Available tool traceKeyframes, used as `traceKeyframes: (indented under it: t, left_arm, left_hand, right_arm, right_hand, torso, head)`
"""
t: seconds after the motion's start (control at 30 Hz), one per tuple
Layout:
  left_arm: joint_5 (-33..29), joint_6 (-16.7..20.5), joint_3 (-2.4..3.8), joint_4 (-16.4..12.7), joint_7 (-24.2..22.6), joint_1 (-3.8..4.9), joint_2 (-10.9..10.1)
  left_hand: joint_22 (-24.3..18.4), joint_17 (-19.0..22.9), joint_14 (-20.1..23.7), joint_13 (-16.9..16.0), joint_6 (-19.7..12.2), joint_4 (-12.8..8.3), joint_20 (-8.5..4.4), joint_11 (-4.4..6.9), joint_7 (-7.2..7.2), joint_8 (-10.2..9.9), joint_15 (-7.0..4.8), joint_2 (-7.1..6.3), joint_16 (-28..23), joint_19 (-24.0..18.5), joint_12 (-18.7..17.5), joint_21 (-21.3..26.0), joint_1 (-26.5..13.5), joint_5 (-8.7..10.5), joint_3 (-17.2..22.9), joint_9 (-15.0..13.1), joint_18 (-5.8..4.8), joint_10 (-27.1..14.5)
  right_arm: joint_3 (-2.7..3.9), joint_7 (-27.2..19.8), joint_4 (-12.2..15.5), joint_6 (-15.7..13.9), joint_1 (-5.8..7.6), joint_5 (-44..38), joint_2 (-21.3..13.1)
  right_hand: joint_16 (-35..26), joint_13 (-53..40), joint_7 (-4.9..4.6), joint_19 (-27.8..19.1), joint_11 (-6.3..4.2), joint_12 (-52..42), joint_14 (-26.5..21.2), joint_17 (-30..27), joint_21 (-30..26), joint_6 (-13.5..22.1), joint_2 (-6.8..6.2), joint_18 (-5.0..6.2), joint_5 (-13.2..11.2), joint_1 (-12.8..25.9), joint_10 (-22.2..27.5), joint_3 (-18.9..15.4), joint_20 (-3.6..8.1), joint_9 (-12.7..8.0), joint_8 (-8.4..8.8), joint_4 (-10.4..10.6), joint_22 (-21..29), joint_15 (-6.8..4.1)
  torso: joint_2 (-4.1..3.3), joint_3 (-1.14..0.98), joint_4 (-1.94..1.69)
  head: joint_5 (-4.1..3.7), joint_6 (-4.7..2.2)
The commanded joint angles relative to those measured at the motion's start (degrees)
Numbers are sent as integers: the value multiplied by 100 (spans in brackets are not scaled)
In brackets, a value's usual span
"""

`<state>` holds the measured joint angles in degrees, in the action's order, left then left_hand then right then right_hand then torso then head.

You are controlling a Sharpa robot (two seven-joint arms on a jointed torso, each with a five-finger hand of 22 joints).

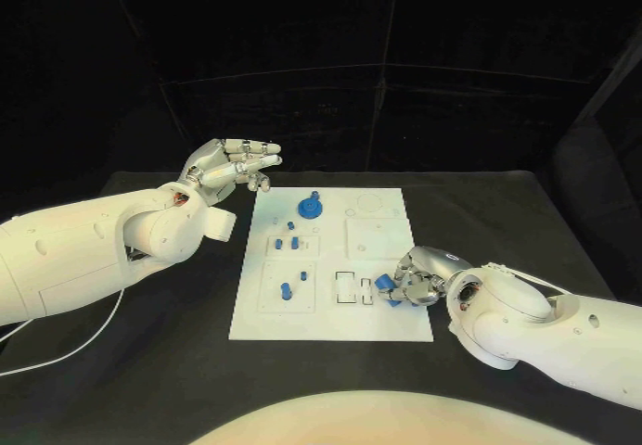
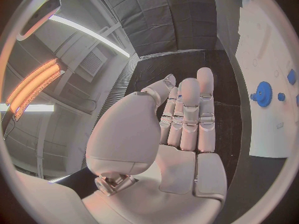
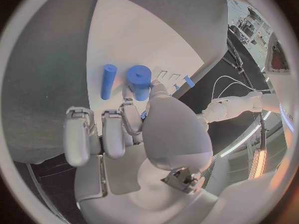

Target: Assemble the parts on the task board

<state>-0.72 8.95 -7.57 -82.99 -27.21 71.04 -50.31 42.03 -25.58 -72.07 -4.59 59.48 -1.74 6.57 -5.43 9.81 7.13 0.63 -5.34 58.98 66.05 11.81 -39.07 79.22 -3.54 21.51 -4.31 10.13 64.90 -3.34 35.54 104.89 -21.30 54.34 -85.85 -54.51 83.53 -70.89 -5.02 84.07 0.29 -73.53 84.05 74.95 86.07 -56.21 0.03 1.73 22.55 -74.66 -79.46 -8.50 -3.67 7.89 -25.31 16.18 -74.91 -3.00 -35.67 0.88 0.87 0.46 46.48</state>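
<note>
The white task board (image 1: 335,306) lies in the middle of the black table (image 1: 160,371); the right hand (image 1: 415,281) sits over the board's near right edge with its fingers curled down, pinching a short blue cylinder (image 3: 139,81) between thumb and a finger, its end close to the board; a thinner blue peg (image 3: 108,81) lies on the board just beside that cylinder. The left hand (image 1: 230,167) hangs off the board's far left corner, above the table, holding nothing; its fingers (image 2: 189,115) are held out side by side, slightly bent, with the thumb set apart. A blue gear (image 1: 311,206) stands on the board's far part, near the left hand; several small blue parts (image 1: 285,244) lie on the board's left half, between the gear and the near edge.
</note>
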Motion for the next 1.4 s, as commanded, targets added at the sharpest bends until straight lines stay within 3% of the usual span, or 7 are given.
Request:
traceKeyframes:
  t: [0.03,0.13,0.3,0.47,0.83,1.27,1.4]
  left_arm:
    - [-15,-67,4,-10,-19,6,0]
    - [-15,-69,4,-7,-19,6,5]
    - [-15,-68,3,-3,-19,5,10]
    - [-15,-69,3,0,-14,5,19]
    - [-15,-66,3,-9,-6,6,36]
    - [-15,-68,3,20,2,6,103]
    - [-15,-71,3,26,4,6,116]
  left_hand:
    - [-10,4,45,-7,20,6,1,-19,-8,38,11,24,-33,-31,20,35,-16,-2,-31,9,34,-40]
    - [-10,4,45,-7,20,6,1,-19,-8,38,11,24,-33,-31,20,35,-16,-2,-31,9,34,-40]
    - [-10,4,45,-7,20,6,1,-19,-8,38,11,24,-33,-31,20,35,-16,-2,-31,9,34,-40]
    - [-13,2,47,-6,19,9,1,-18,-9,40,11,29,-29,-31,26,41,-21,-2,-36,10,35,-48]
    - [-13,2,48,-6,19,8,1,-17,-9,40,11,29,-29,-31,27,42,-20,-3,-36,10,35,-48]
    - [-15,3,49,-6,19,6,1,-16,-10,41,10,33,-29,-31,30,44,-16,-4,-35,10,35,-50]
    - [-15,3,49,-6,19,6,1,-16,-10,41,10,33,-29,-31,30,44,-16,-4,-35,10,35,-50]
  right_arm:
    - [4,-168,138,-643,7,451,-52]
    - [5,-289,251,-962,8,696,-81]
    - [7,-412,402,-1222,10,924,-79]
    - [9,-419,419,-1078,12,1146,39]
    - [11,-211,127,-472,20,1345,488]
    - [12,69,-113,-687,30,999,772]
    - [13,58,-131,-722,33,961,827]
  right_hand:
    - [46,-62,55,241,-18,-59,341,59,47,-99,97,-43,113,-131,-65,16,57,73,-57,-16,-1113,-54]
    - [54,-82,62,249,-27,-64,344,75,55,-100,134,-46,182,-174,-79,22,68,76,-65,-18,-1123,-63]
    - [62,-94,68,261,-34,-56,347,95,68,-102,148,-50,313,-200,-88,1,80,80,-73,-7,-1137,-71]
    - [53,-88,60,260,-27,-27,342,76,68,-98,172,-50,179,-116,-86,-67,81,82,-74,33,-1138,-67]
    - [37,-86,70,245,-29,33,335,56,54,-140,287,-45,-124,160,-84,-247,77,106,-104,47,-1125,-66]
    - [30,-87,98,237,-52,64,332,51,46,-193,303,-42,-270,196,-85,-330,89,140,-150,34,-1118,-83]
    - [19,-74,103,230,-57,106,329,40,40,-192,275,-40,-638,279,-77,-452,97,165,-169,43,-1113,-88]
  torso:
    - [4,2,6]
    - [5,1,-6]
    - [-1,-1,-3]
    - [3,11,-4]
    - [-1,9,-16]
    - [-6,-2,-5]
    - [-6,-2,-3]
  head:
    - [-18,-11]
    - [-25,-26]
    - [-12,-32]
    - [-8,-34]
    - [10,-32]
    - [63,-43]
    - [70,-48]
